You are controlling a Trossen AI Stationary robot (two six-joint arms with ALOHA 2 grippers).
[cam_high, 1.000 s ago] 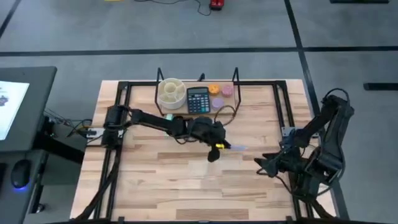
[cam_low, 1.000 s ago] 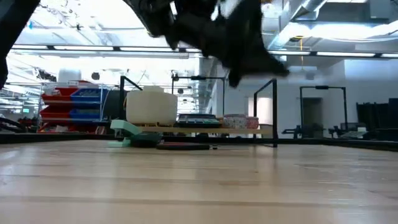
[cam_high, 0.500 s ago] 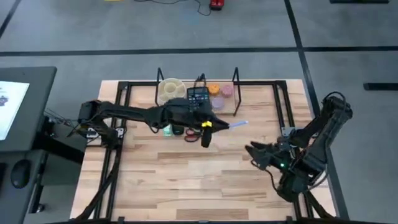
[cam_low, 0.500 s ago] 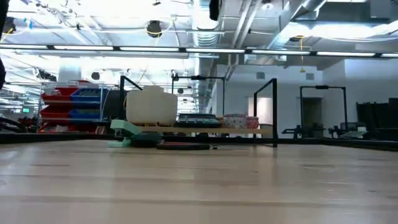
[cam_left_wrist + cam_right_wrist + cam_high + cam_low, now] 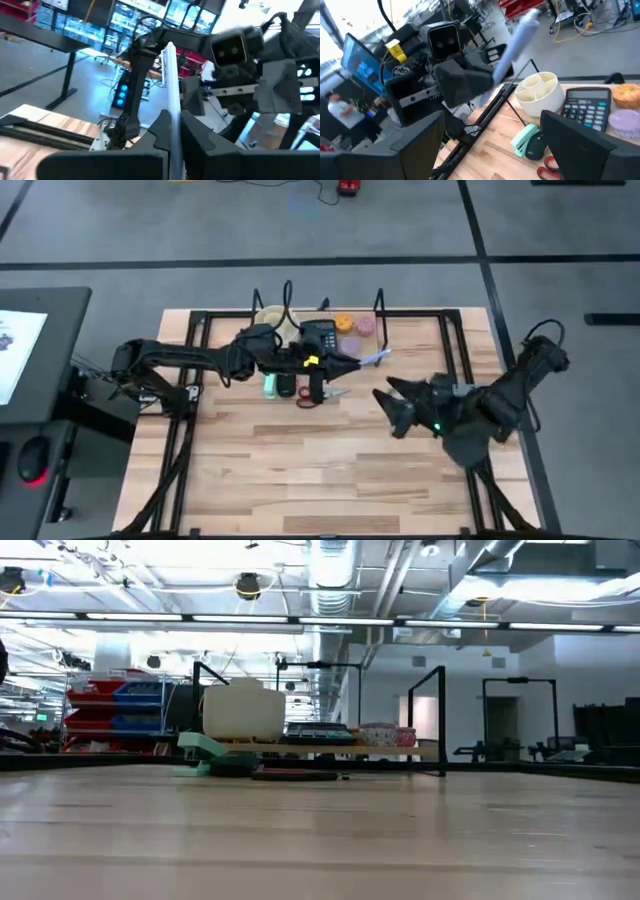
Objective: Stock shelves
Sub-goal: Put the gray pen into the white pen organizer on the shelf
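Low view, front of the table: bare wooden tabletop [image 5: 320, 840], no arm down at this level.
Loose items: a mint-green stapler [image 5: 205, 752] and a dark mouse-like thing [image 5: 235, 764] lie just in front of the rack; red-handled scissors [image 5: 318, 397] lie beside them in the high view.
Rack: the shelves [image 5: 420, 751] stand at the far edge of the table, plank between thin black uprights.
On the plank: a cream round organiser [image 5: 272, 320], a calculator [image 5: 320, 338], an orange disc, a pink disc and a purple disc are already sitting there.
Left gripper [image 5: 345, 363]: up in the air just in front of the rack, jaws pinched on a pale-blue pen [image 5: 374, 358] that pokes out toward the rack's right end; the wrist view shows the fingers clamped either side of it.
Right gripper [image 5: 390, 402]: hovers over mid-table, pointed at the left one, jaws spread wide with nothing between them.
Progress: well along, I'd say. Five things are shelved and the pen is on its way.
Left to do: pen into place, likely the organiser, then stapler, mouse and scissors.
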